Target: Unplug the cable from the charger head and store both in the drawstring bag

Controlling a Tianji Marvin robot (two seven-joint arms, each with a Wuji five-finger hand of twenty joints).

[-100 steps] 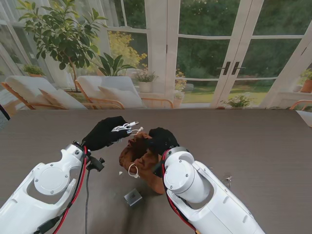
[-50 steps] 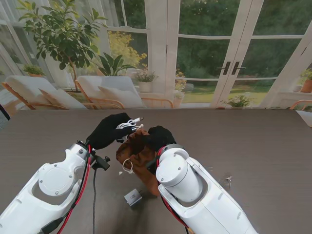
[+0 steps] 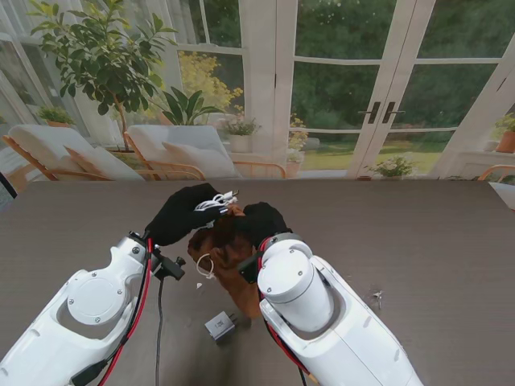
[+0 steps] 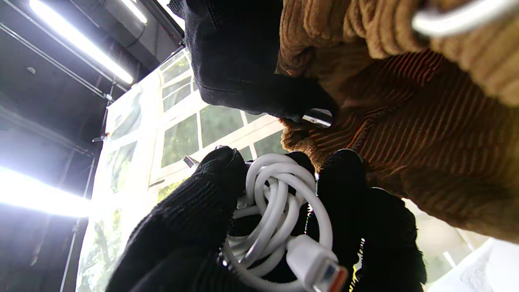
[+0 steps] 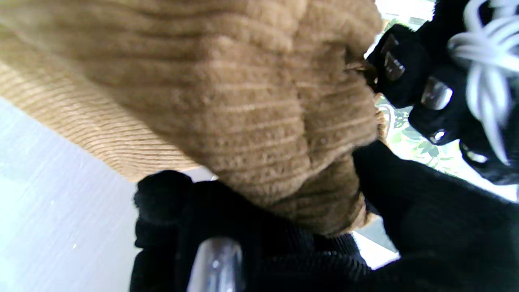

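Between the two black-gloved hands, near the middle of the table [image 3: 418, 233], the coiled white cable [image 4: 279, 211] sits bunched in the left hand [image 3: 181, 215], whose fingers [image 4: 202, 194] are curled round the loops with a plug end sticking out past the fingertips. Touching it at about five o'clock in the stand's view is the brown corduroy bag [image 3: 225, 253], its bunched rim gripped by the right hand [image 3: 261, 223], fingers closed on the cloth. A white drawstring loop [image 3: 203, 266] hangs at the bag's nine o'clock side. The small grey charger head [image 3: 219, 326] lies alone on the table at six o'clock from the bag, well apart from both hands. I judge the cable light, springy and likely to uncoil if loosened, so it is best pinched across the whole bundle; the bag is soft and floppy, so its mouth needs holding at the rim; the charger head looks hard and smooth, best taken by its opposite flat sides.
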